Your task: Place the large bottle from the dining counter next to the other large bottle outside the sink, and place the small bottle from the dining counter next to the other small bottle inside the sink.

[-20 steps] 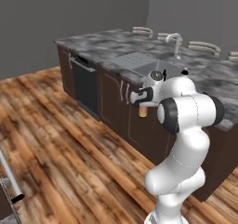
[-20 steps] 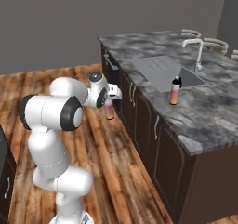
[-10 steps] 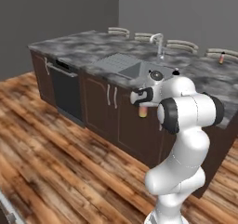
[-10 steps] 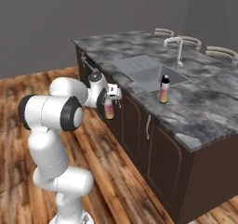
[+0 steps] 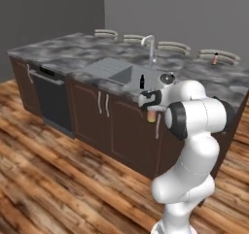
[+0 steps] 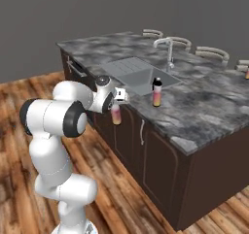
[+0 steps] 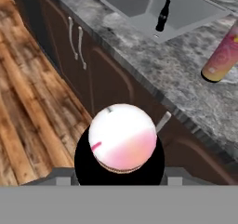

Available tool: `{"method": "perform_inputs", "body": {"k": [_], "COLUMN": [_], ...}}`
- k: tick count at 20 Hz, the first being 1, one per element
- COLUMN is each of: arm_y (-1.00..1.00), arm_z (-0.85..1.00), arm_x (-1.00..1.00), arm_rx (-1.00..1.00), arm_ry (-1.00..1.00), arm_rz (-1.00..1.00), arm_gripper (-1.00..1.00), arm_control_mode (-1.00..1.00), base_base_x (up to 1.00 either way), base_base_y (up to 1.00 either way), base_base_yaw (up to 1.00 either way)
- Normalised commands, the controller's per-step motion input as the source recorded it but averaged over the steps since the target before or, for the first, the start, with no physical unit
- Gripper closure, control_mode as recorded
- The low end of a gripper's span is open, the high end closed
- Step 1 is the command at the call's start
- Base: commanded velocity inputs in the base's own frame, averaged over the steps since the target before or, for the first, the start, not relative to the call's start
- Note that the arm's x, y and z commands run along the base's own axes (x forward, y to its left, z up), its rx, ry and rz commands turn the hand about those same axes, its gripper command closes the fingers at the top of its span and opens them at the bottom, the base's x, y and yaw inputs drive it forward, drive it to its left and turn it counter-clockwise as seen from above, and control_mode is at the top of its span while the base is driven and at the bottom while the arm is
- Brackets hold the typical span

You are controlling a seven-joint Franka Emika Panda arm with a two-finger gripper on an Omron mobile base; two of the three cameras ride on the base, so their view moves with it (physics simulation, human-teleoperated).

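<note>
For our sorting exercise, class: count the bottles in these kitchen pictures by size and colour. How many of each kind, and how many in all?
Large pink-to-yellow bottles: 2 (held bottle in the jaws, standing bottle beside the sink)
Small pink-to-yellow bottle: 1
Small black bottle, in the sink: 1
Total: 4

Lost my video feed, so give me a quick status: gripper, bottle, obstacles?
Gripper shut on large pink bottle, short of the counter edge. Other large bottle upright beside sink; black bottle in basin. Nothing blocking.
</note>
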Motion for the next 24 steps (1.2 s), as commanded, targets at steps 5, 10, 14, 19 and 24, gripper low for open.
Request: {"method": "perform_inputs", "body": {"k": [5,10,14,19,24], "arm_y": [0.0,0.0,0.0,0.0,0.0], "arm_z": [0.0,0.0,0.0,0.0,0.0], "arm_x": [0.0,0.0,0.0,0.0,0.0], "arm_rx": [0.0,0.0,0.0,0.0,0.0], "arm_ry": [0.0,0.0,0.0,0.0,0.0], "arm_rz": [0.0,0.0,0.0,0.0,0.0], "arm_gripper": [1.0,1.0,1.0,1.0,1.0], "arm_control_mode": [1.0,1.0,1.0,1.0,1.0], "base_base_x": [0.45,0.46,0.44,0.51,0.6], "base_base_y": [-0.16,-0.12,-0.08,-0.05,0.0], "base_base_yaw": [-0.23,-0.23,-0.23,-0.22,-0.17]}}
